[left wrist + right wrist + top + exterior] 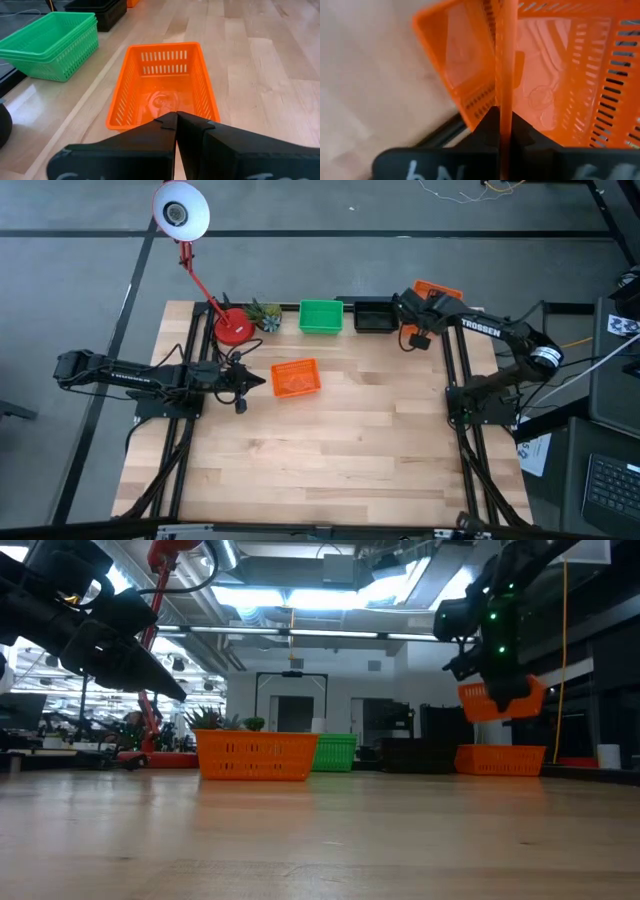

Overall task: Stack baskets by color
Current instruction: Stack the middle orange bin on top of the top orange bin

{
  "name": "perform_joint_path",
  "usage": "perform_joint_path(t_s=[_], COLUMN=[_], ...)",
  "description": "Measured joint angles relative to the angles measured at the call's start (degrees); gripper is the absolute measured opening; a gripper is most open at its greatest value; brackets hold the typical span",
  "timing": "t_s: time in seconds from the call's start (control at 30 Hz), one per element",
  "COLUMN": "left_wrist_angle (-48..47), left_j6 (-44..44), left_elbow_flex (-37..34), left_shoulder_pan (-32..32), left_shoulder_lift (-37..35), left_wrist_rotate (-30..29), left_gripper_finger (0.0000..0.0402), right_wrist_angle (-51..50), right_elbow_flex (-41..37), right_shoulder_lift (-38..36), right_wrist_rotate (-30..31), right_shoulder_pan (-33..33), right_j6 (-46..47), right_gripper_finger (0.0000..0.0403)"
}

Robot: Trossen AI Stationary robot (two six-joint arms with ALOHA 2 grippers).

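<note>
Right hand [497, 690] is pinching orange basket [503, 700] by one wall over another, likely tilting and mis-nesting; left hand [262, 381] closed, empty.

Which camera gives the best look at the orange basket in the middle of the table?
The left wrist view: the orange basket fills it, empty inside. The high view shows it small; the low view shows only its side. The right wrist view misses it.

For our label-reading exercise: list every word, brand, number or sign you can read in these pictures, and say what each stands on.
"TROSSEN" in white letters on the right arm.
White lettering on the left arm: too small to read.
White marks on the left gripper and right gripper bodies: cut off, unreadable.
Baskets: no text visible.
</note>
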Motion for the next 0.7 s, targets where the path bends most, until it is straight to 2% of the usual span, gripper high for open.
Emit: perform_joint_path(t_s=[0.27,0.43,0.7], left_wrist_angle=[0.0,0.0,-0.02], left_j6=[0.02,0.02,0.09], left_elbow_flex=[0.0,0.0,0.0], left_shoulder_pan=[0.0,0.0,0.0], left_shoulder_lift=[0.0,0.0,0.0], left_wrist_rotate=[0.0,0.0,0.0], left_gripper_finger=[0.0,0.0,0.0], right_wrist_angle=[3.13,3.04,2.83], right_elbow_flex=[0.02,0.02,0.02], right_shoulder_lift=[6.14,10.69,12.24], right_wrist_rotate=[0.0,2.23,1.69], right_shoulder_pan=[-1.59,-1.75,-1.74], right_j6=[-2.77,-3.2,-8.38], right_gripper_finger=[0.0,0.0,0.0005])
